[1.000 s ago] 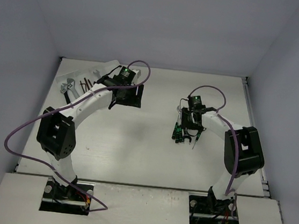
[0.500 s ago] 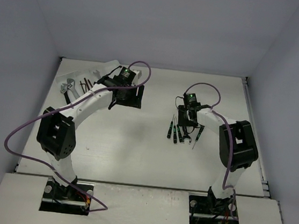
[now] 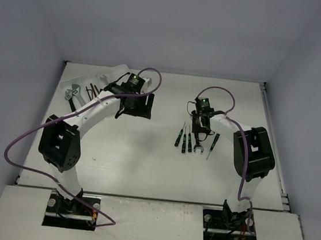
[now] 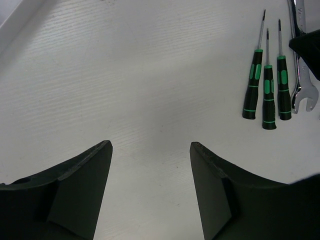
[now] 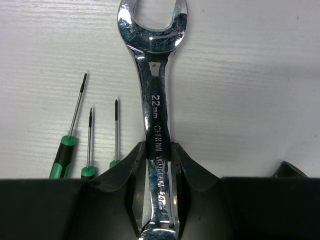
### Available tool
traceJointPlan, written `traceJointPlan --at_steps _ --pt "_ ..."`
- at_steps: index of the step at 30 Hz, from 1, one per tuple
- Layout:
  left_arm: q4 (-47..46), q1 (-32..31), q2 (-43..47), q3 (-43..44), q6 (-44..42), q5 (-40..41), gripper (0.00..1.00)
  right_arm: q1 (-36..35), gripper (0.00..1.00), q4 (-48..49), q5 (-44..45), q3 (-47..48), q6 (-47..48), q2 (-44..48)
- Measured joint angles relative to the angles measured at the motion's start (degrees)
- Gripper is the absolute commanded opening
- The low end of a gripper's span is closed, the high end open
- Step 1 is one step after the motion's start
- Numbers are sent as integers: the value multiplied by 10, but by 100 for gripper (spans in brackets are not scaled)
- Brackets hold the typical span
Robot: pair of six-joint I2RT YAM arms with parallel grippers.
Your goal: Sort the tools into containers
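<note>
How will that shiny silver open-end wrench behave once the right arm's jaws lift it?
The silver open-end wrench looks like solid metal, so it is likely stiff and heavy for its size. Its polished shank may slip between the jaws, which pinch its narrow edges. The grip sits near the middle of the shank, so neither head should droop much.

White table, 4 screwdrivers, 1 wrench
</note>
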State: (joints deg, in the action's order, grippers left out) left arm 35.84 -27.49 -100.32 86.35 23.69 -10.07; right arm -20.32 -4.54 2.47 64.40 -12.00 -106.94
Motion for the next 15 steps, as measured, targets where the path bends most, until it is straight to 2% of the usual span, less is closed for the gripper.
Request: traceJointPlan --at_steps 7,15 --pt "-11 -23 -8 15 23 -48 60 0 0 -4 0 1 -1 2" --pt "-103 -68 -68 24 108 -127 60 2 0 -8 -18 2 -10 3"
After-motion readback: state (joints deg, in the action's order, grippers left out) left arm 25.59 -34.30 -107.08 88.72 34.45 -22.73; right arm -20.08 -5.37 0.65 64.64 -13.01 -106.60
